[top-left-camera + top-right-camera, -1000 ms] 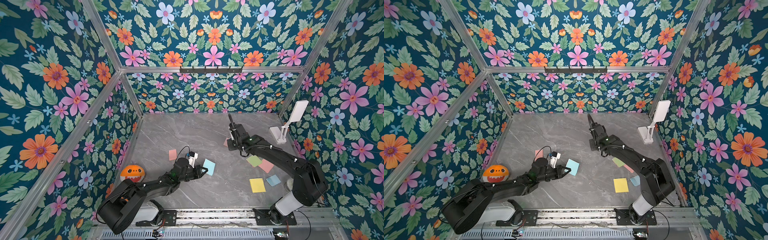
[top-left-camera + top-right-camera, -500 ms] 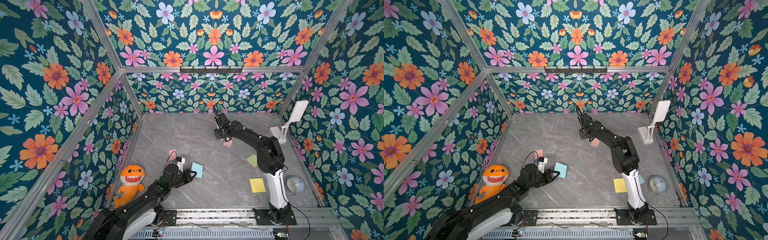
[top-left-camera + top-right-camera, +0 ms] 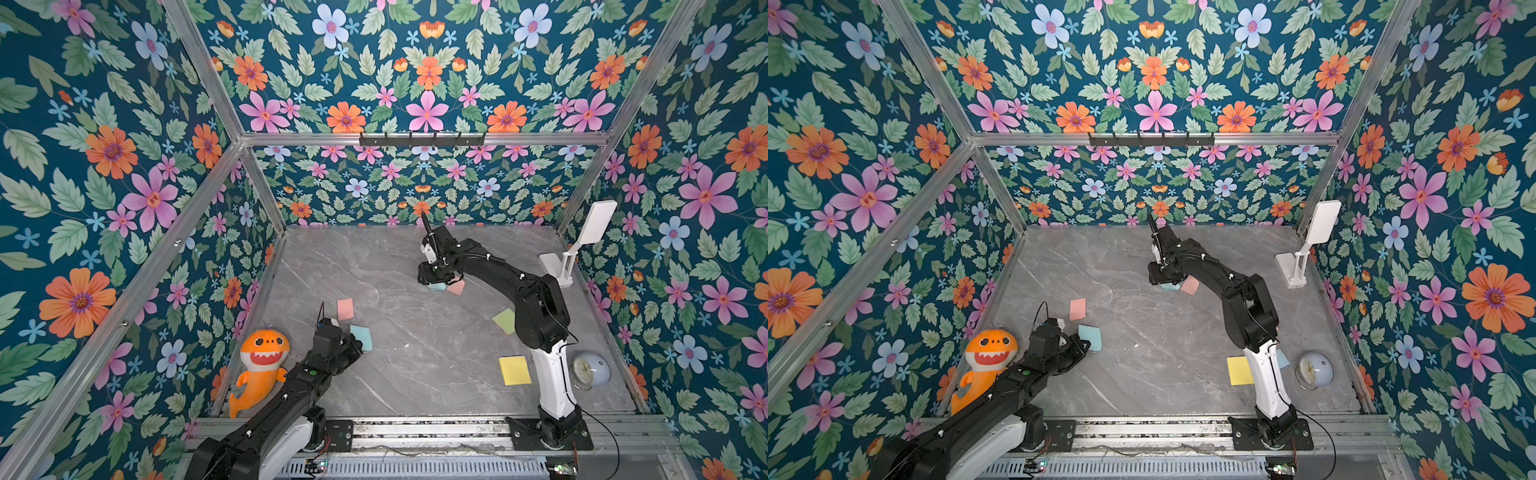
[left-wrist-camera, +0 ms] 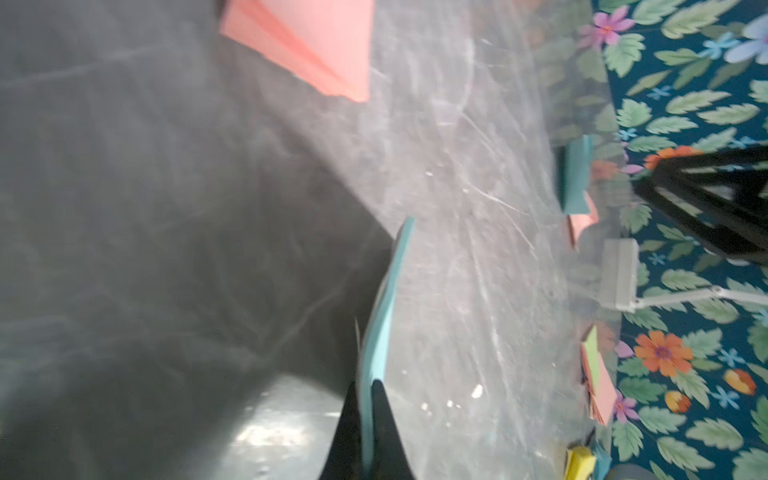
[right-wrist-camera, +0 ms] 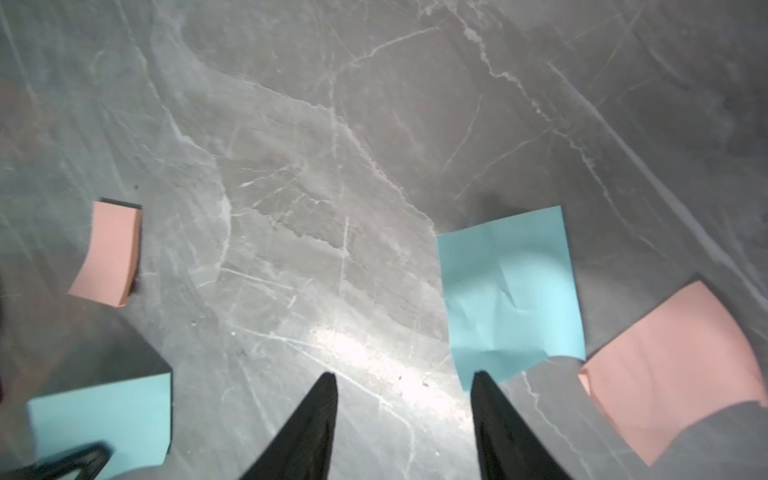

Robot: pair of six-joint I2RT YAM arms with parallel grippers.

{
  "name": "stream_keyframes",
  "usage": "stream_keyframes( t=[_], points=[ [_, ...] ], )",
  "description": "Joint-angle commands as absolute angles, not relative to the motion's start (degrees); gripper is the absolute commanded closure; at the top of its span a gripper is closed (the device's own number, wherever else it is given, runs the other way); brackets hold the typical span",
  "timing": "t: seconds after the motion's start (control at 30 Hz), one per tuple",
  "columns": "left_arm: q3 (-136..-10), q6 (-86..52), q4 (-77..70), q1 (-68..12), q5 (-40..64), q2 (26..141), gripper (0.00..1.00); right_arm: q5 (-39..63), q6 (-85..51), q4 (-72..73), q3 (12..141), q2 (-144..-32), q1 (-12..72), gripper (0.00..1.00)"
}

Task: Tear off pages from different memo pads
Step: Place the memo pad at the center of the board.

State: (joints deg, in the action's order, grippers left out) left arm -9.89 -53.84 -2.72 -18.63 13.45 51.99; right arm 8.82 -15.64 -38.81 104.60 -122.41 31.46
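The walls (image 3: 124, 124) carry a teal print of orange, pink and blue flowers with green leaves. The table (image 3: 415, 374) is grey marble, veined white. The shark (image 3: 262, 361) is orange, the stand (image 3: 598, 220) white, the clock (image 3: 592, 368) pale blue. A yellow pad (image 3: 514, 370) and a green square (image 3: 504, 320) show at lower right, and a pink pad (image 3: 345, 308) and a blue sheet (image 3: 362, 336) left of centre.

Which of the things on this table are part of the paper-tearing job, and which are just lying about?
Part of the job: blue pad clamped in the left gripper; pink pad; green square; yellow square; loose blue page and pink page near the open right gripper.
Just lying about: orange shark plush; white stand; small clock.
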Motion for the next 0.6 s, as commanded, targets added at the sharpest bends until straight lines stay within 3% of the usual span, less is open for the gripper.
stream_keyframes(
  t=[0.0, 0.23, 0.4, 0.57],
  points=[
    [-11.5, -51.6, -1.8, -16.5, 14.3, 55.8, 1.0, 6.7, -18.8, -39.1, 100.5, -118.8, 31.4, 0.46],
    [-17.5, -47.3, 6.9, -16.2, 4.9, 61.1, 1.0, 5.2, -20.7, -34.5, 84.8, -108.0, 31.3, 0.49],
    [-21.0, -44.7, 10.3, -16.1, 2.2, 63.5, 0.84, 3.0, -20.3, -33.5, 74.6, -97.8, 30.6, 0.48],
    [-21.4, -45.6, 12.2, -16.1, -1.2, 61.7, 0.61, 0.9, -22.1, -35.7, 67.0, -87.6, 27.2, 0.47]
  ],
)
